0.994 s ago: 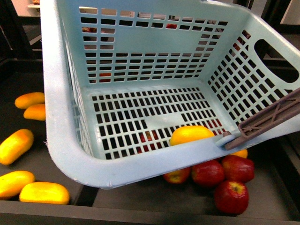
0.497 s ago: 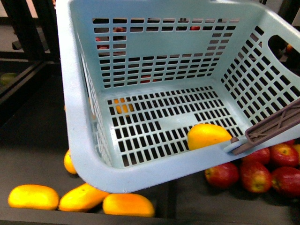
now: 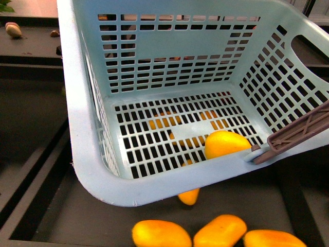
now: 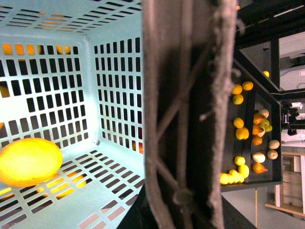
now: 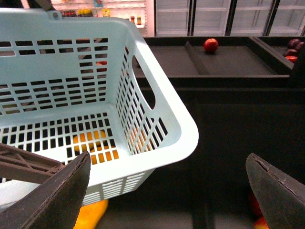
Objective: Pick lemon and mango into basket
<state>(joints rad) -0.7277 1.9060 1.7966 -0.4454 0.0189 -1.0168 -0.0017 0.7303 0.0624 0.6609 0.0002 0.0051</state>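
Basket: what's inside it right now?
One lemon lies on the basket floor by the near rim. Orange fruit showing through the slots lies underneath. The rim hides the floor's nearest strip.

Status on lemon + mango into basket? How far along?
Done: the lemon lies on the floor of the basket. In hand: nothing; the right gripper is open and empty beside the basket. The handle fills the left wrist view, so the grip on it cannot be judged. Left: a mango; several lie on the dark shelf below the basket.
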